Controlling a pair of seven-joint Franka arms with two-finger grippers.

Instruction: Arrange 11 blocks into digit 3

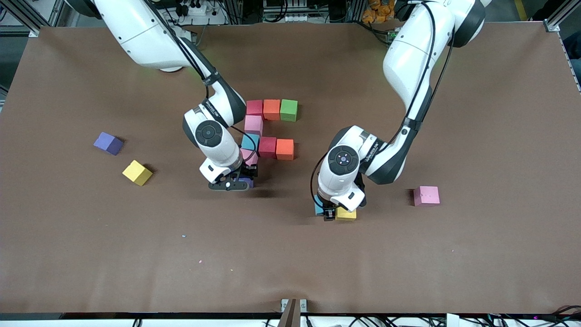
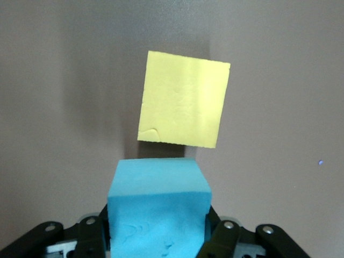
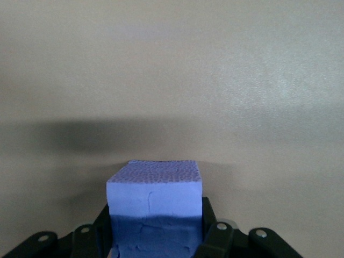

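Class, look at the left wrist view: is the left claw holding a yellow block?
No. The left claw is shut on a blue block, while the yellow block lies free on the table.

Brown matte table covering (image 1: 476,254), aluminium frame rails (image 1: 27,20) at the corners, cables and power strips (image 1: 195,9) along the top edge, even overhead light

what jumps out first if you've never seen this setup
A half-built figure of coloured blocks at mid-table. The right gripper, at its nearer end, holds a purple block. The left gripper grips a blue block beside a yellow block.
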